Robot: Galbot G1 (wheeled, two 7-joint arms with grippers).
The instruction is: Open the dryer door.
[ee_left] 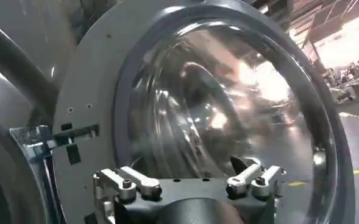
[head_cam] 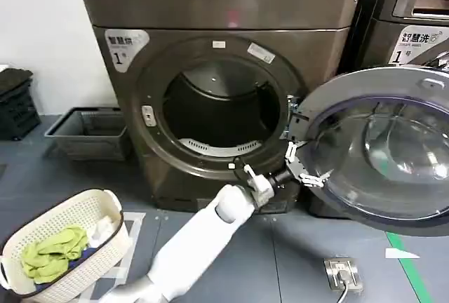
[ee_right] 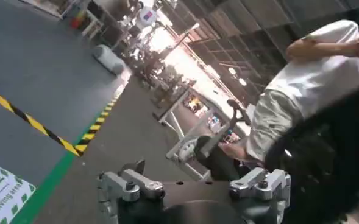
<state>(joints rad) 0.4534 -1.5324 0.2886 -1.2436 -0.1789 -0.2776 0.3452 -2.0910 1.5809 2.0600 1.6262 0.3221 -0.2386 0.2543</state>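
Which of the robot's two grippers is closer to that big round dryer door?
The left gripper: its open fingers are right at the swung-open dryer door. The right gripper points away, toward the open floor.

Laundry basket (head_cam: 77, 236), grey bin (head_cam: 88, 131)

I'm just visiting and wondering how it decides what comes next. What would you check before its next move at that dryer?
1. Dryer door swung away from the opening: ok, it stands wide to the right.
2. Drum opening unblocked: ok.
3. Left claw at the door's inner rim, fingers spread: ok; whether it touches the rim: cannot tell.
4. Right claw away from the dryer: ok, open, facing the room.
5. Laundry basket out of the door's way: ok, on the floor to the left.
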